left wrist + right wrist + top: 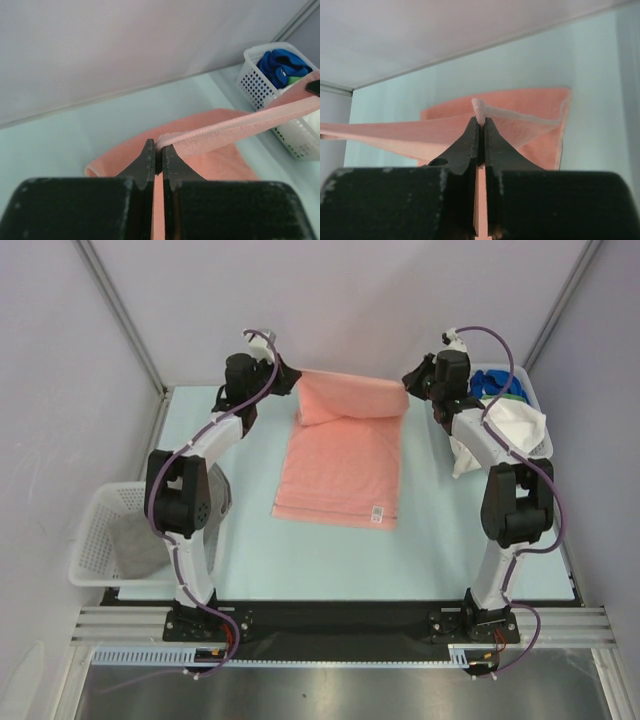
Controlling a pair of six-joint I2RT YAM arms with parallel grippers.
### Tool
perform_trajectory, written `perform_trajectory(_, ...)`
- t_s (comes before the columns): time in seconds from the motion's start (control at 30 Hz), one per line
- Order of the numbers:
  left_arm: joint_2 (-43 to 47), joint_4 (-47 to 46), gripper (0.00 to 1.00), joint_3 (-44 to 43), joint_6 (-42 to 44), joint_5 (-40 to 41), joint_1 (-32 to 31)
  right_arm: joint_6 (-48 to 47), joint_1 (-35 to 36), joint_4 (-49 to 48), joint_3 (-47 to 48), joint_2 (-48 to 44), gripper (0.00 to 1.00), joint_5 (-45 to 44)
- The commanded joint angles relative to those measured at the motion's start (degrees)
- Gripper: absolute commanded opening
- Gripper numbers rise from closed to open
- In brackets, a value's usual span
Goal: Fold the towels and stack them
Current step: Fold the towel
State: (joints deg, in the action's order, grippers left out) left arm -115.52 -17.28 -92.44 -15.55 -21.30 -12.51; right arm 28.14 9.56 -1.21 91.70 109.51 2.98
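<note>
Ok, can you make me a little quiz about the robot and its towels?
1. What colour is the towel pinched by the left pincer and the right pincer? A blue, B salmon pink, C green.
2. True or false: the left pincer is wide open with nothing in it.
3. Fill the gap: the grey towel lies inside a white ___ at the table's left side.

Key: 1 B. 2 False, it is shut on the towel's edge. 3 basket.
</note>
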Motion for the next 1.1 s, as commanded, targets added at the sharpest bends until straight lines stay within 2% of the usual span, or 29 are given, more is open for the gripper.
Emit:
perform_trajectory(0.0,7.32,-3.03,0.01,3.67,-0.27,3.29,2.05,0.60,-1.30,-2.04,-5.63,-7.47,0.00,-3.77)
perform_trajectory(0.33,13.48,0.58,0.00,9.38,-0.18,2.75,1.88,2.00,0.81,1.04,-12.15,-13.62,0.00,-1.84)
perform_trajectory(0.63,16.47,5.94,0.01,9.03,1.14,3.99,1.88,2.27,2.74,4.64,-15.76,-17.14,0.00,-1.75)
perform_trajectory(0.83,19.02,5.59,0.04,15.53,0.26,3.19,1.97,2.53,3.44,4.99,-19.45,-18.19,0.00,-1.49)
perform_trajectory(1.07,23.94,2.60,0.08,28.97,-5.70,3.90,1.53,3.67,6.43,5.08,-25.95,-19.42,0.00,0.36)
